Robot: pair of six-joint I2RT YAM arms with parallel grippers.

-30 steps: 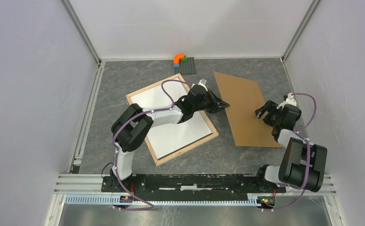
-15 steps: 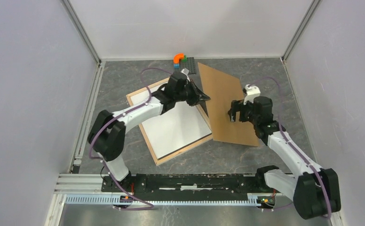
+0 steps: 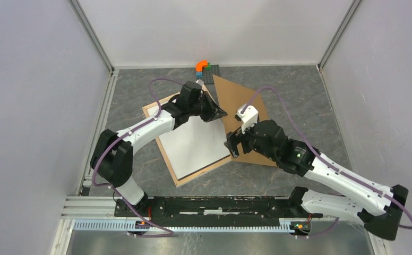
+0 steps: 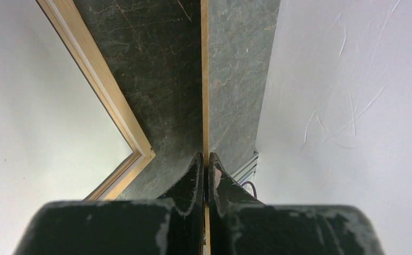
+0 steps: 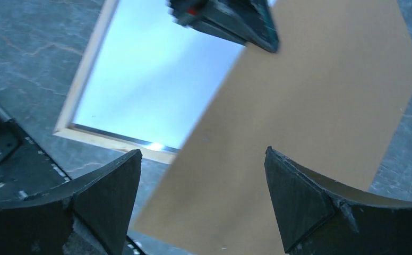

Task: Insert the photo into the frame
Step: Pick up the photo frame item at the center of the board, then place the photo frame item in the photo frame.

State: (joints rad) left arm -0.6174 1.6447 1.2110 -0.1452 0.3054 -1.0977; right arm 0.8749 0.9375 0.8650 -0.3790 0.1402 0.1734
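**Backing board lifted; photo not yet seen in the frame**

The task is judged to be at a late stage. The large, thin rectangular frame (image 3: 204, 171) of pale light wood is laid flat on the grey, marble-patterned table (image 3: 299, 90), with narrow rails and mitred corners. A smooth, matt white sheet (image 3: 198, 141) fills its opening. Whether this is glazing, a mount or the back of the photo cannot be told. The dark, glossy printed face of the photo is not shown in any view, so its place cannot be given.

The plain brown rectangular backing board (image 3: 233, 95), stiff, thin and dull-surfaced, is held tilted up just beside the frame's right rail, its near edge apparently down by the table. Its far left edge is pinched by the left gripper (image 3: 222, 113). In the left wrist view the black fingers (image 4: 196, 170) are seen pressed tight on the board, which appears there as a thin tan line.

The right gripper (image 3: 231, 146) is poised over the board's near part with its jaws spread wide, and nothing is held in it. In the right wrist view the board's brown face is seen between its fingers (image 5: 113, 180), untouched.

Left to be done, as far as can be judged: the board brought over the frame and laid in to close the back.
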